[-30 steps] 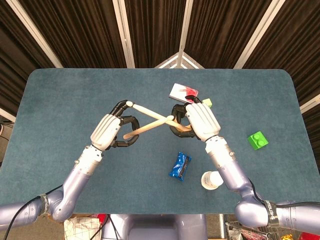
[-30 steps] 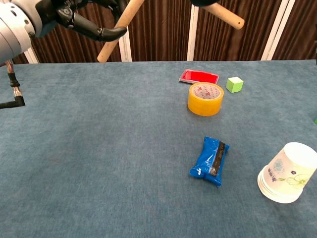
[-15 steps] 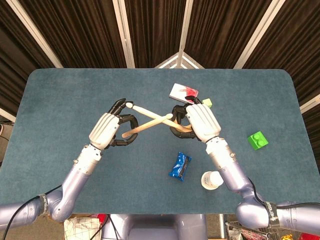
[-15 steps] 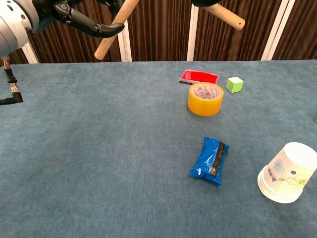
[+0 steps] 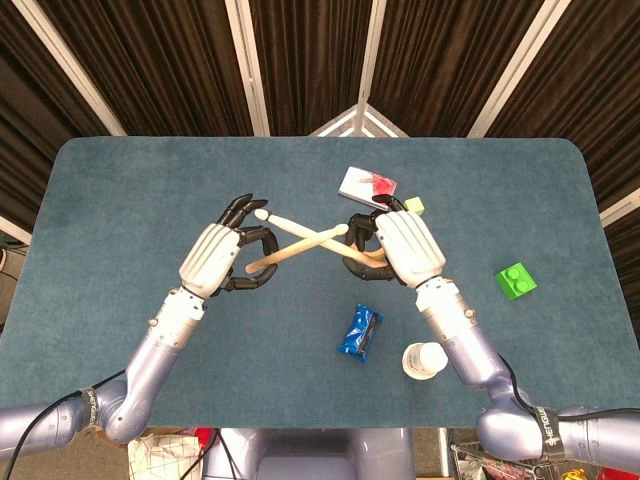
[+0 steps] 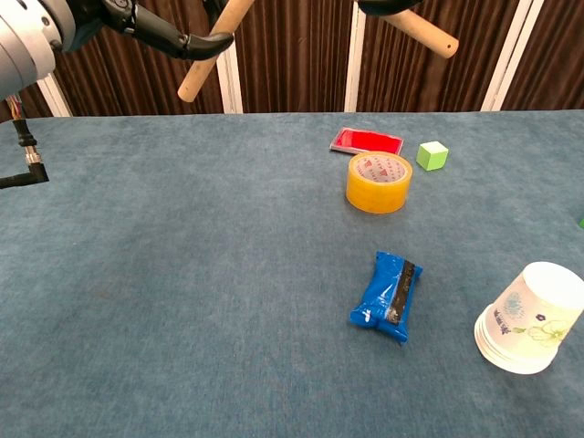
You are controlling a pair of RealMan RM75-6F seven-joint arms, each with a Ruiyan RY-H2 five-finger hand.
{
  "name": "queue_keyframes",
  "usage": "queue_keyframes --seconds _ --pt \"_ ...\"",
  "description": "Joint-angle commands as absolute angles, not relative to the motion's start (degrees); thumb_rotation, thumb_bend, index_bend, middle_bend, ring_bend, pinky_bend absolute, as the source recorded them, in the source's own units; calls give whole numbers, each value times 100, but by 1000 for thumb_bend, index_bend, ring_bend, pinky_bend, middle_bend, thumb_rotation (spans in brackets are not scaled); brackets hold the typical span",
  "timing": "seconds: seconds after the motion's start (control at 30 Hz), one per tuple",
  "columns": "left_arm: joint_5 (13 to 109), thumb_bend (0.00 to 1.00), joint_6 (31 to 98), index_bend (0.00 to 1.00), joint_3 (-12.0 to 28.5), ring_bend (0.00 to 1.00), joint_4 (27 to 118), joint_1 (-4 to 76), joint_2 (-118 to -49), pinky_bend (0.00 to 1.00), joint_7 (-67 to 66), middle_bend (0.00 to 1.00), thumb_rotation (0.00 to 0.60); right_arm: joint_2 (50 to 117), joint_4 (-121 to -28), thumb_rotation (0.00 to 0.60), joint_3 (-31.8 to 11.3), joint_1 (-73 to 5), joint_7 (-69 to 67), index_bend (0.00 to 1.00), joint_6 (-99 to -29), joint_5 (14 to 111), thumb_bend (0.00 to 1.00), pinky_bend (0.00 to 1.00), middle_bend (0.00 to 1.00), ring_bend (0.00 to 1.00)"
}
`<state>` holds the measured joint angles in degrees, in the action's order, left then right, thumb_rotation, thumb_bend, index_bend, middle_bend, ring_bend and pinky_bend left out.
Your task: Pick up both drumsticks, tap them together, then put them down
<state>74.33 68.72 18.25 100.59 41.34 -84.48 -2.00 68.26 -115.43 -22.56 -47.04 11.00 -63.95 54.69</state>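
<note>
- My left hand [image 5: 212, 260] is up off the table [image 5: 120, 200], fingers curled round one drumstick [image 5: 290, 253]; its butt end pokes out below the hand in the chest view.
- My right hand [image 5: 405, 245] is also raised, fingers wrapped on the other drumstick [image 5: 300, 232]; its butt sticks out at the top of the chest view.
- The two sticks cross in an X between my hands, above the middle of the table toward the far edge. They look touching at the crossing in the head view, can't be sure.
- Left-hand stick runs up toward my right hand; right-hand stick's tip ends just by my left fingertips.
- Paper cups [image 6: 527, 318], a nested stack standing upside down near the near right corner, mouth facing down on the table; can't see inside, contents unknown.
- Blue snack packet [image 6: 387, 297] lies flat just left of the cups, near the near edge.
- Yellow tape roll [image 6: 379, 182] sits flat past the packet, toward the far edge; hollow shows only table.
- Red card pack [image 6: 366, 140] just behind the tape, small green cube [image 6: 432, 155] beside it on the right.
- Green brick [image 5: 514, 281] sits alone by the right edge, well apart from the rest.
</note>
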Motion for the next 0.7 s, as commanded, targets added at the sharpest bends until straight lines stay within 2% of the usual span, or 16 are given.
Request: queue_keyframes --seconds 0.03,0.7 --pt "7387 516 6858 662 1818 119 10059 4127 -8440 4 -210 623 600 6800 -11567 600 -2257 -4693 1071 742 -6390 5517 455 163 647 507" --pt "7321 514 6820 663 1799 119 10070 4189 -8495 4 -343 625 600 6772 -11671 600 -2229 -4715 1106 742 -6413 5562 456 163 646 507"
